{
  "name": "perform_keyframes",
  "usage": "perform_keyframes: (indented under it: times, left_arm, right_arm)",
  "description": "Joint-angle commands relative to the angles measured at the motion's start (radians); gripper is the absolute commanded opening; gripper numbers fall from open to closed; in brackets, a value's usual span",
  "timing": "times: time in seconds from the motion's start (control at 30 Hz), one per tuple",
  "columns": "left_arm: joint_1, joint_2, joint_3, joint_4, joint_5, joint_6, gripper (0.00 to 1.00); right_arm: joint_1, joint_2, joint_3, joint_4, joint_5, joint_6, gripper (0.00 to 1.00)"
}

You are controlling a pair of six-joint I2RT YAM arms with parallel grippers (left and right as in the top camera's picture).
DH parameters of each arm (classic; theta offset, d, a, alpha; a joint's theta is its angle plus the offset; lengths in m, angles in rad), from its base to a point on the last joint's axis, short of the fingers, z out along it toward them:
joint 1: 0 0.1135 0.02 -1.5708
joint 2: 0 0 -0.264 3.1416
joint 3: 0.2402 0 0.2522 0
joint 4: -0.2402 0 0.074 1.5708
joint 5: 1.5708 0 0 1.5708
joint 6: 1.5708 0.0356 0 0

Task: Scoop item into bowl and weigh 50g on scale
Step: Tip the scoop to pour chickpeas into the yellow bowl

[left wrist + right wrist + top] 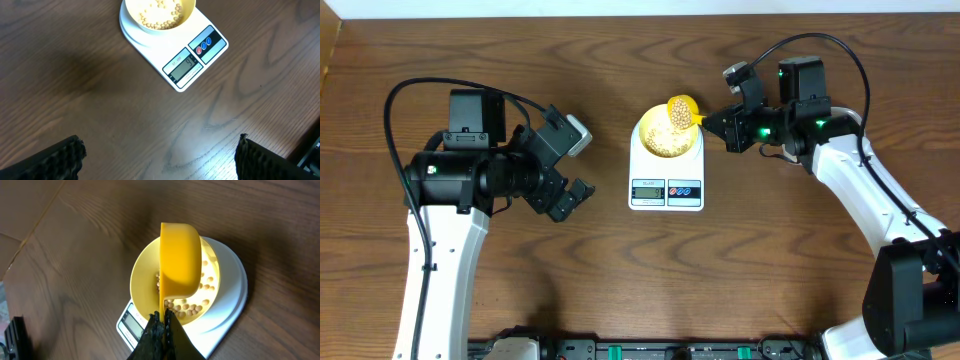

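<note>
The white scale (666, 178) stands mid-table with the pale-yellow bowl (665, 139) on its platform. Beige beans (666, 143) lie in the bowl; they also show in the left wrist view (160, 19) and the right wrist view (192, 304). My right gripper (712, 120) is shut on the handle of a bright yellow scoop (682, 110), held tilted on its side over the bowl's far right rim, with beans in it. In the right wrist view the scoop (180, 265) hangs over the bowl (142, 282), fingers (164, 322) clamped on its handle. My left gripper (568, 172) is open and empty, left of the scale (190, 60).
Bare wood table surrounds the scale. The left arm (460, 170) stands at the left, the right arm (850, 170) reaches in from the right. A dark rail (640, 350) runs along the table's front edge.
</note>
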Motion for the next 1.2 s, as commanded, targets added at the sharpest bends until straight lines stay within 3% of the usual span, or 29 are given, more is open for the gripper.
perform_keyframes:
  times: [0.0,0.83,1.17]
  left_arm:
    - [0.004,0.002,0.0,-0.003,0.009,0.006,0.98]
    - [0.004,0.002,0.0,-0.003,0.009,0.006,0.98]
    - [0.004,0.002,0.0,-0.003,0.009,0.006,0.98]
  right_arm:
    - [0.01,0.009,0.001,0.006,-0.006,-0.053,0.01]
    - [0.03,0.009,0.001,0.005,-0.024,-0.128,0.01]
    - [0.04,0.009,0.001,-0.013,0.112,-0.128,0.01]
